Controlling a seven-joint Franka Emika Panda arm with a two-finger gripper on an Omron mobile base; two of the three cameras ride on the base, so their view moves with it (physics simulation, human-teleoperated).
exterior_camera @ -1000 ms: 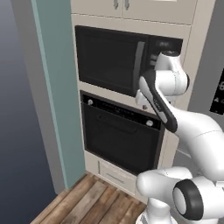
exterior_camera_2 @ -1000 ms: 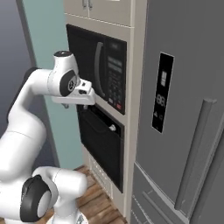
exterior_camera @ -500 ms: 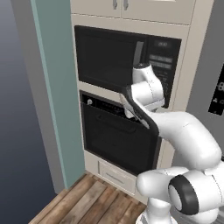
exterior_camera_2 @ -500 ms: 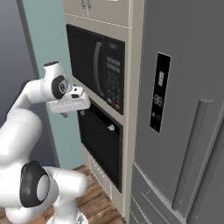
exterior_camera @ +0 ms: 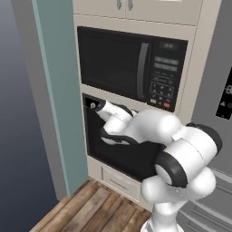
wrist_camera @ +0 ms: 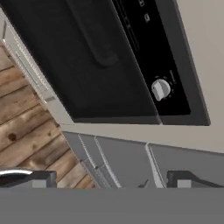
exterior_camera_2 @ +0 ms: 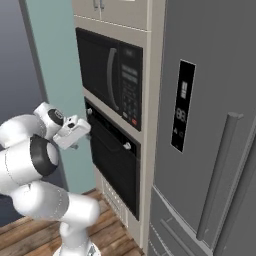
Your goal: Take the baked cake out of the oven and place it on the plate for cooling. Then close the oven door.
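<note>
so step: reaching for the oven door [exterior_camera_2: 114,165] handle [wrist_camera: 94,37], door shut | gripper [exterior_camera_2: 82,136] jaws spread, empty | next: i close on the bar, pull down

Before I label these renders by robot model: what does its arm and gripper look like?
The arm is glossy white, built of rounded, bulbous segments with dark grey to black rings at the joints. The gripper is a boxy white hand. Its fingertips are small, dark and blocky. No cables or markings are visible.
</note>
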